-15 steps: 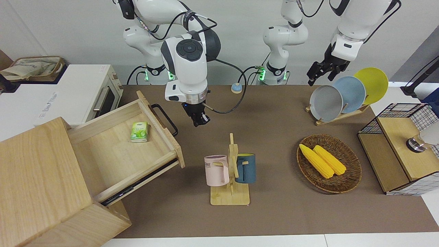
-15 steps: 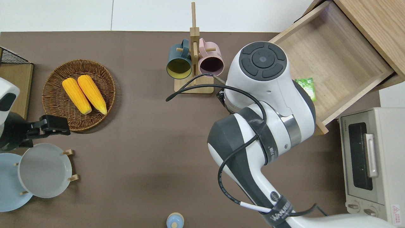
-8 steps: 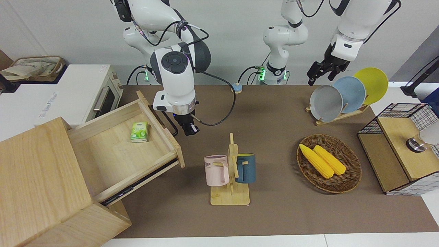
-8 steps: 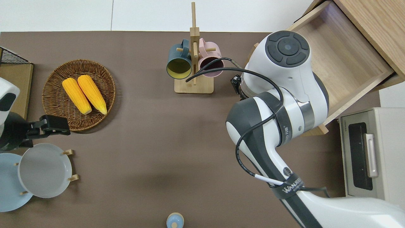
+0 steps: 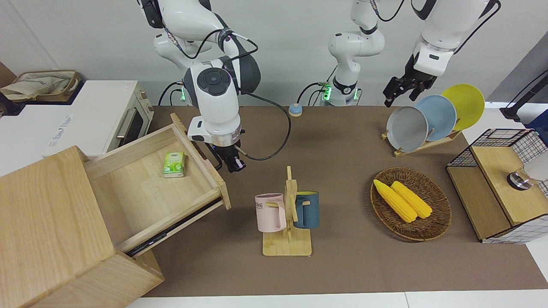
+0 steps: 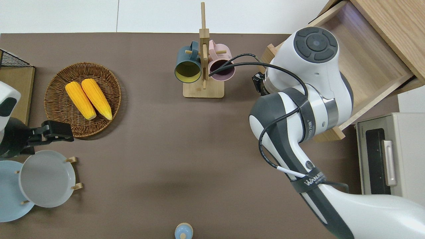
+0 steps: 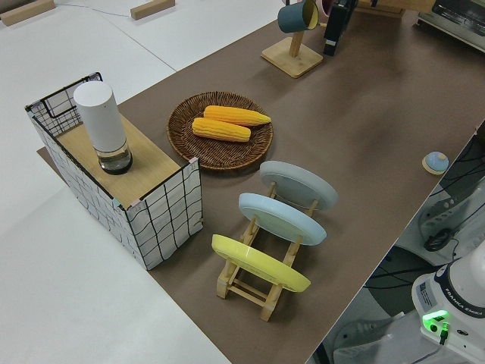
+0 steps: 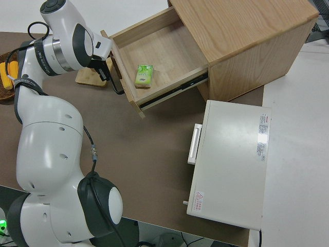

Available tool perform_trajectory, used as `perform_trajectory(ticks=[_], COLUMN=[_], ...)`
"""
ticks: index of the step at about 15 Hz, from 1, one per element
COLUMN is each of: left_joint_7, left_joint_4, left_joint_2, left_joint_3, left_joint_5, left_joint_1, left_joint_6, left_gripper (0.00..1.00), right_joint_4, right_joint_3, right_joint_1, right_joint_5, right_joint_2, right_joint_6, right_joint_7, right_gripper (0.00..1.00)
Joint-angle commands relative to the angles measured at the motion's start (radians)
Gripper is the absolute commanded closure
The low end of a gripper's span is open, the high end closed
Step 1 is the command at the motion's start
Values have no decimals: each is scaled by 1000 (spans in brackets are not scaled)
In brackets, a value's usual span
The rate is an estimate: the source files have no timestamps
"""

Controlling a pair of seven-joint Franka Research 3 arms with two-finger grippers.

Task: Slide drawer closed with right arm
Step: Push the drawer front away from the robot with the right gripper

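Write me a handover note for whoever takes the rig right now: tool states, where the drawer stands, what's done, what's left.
Right tool: low, next to the drawer's black handle; whether it touches the handle is unclear.
Left arm: parked.
Drawer: wide open out of the wooden cabinet, a green packet lying inside.
Done: right arm brought to the drawer front.
Left: push the drawer front in until it is flush with the cabinet.

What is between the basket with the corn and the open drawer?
The wooden mug rack with a pink and a blue mug stands between the basket and the drawer, in the front view.
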Motion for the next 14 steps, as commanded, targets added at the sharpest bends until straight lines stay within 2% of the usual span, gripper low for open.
perform_trajectory(ticks=[1, 5, 9, 14], left_joint_7=[7, 7, 7, 7], left_joint_4=[4, 4, 4, 4], left_joint_2=[-8, -8, -8, -8], left_joint_3=[4, 4, 4, 4], left_joint_5=[-1, -1, -1, -1], left_joint_1=[0, 0, 0, 0], left_joint_6=[-17, -15, -15, -15], left_gripper=[7, 7, 7, 7], right_joint_4=[-6, -4, 3, 12], right_joint_3=[10, 12, 12, 12], right_joint_1=[-25, -55, -85, -148], right_joint_5=[-16, -18, -16, -19], right_joint_2=[17, 18, 18, 18], right_joint_6=[39, 60, 68, 86], right_joint_7=[3, -6, -61, -101], right_gripper=[1000, 1000, 1000, 1000])
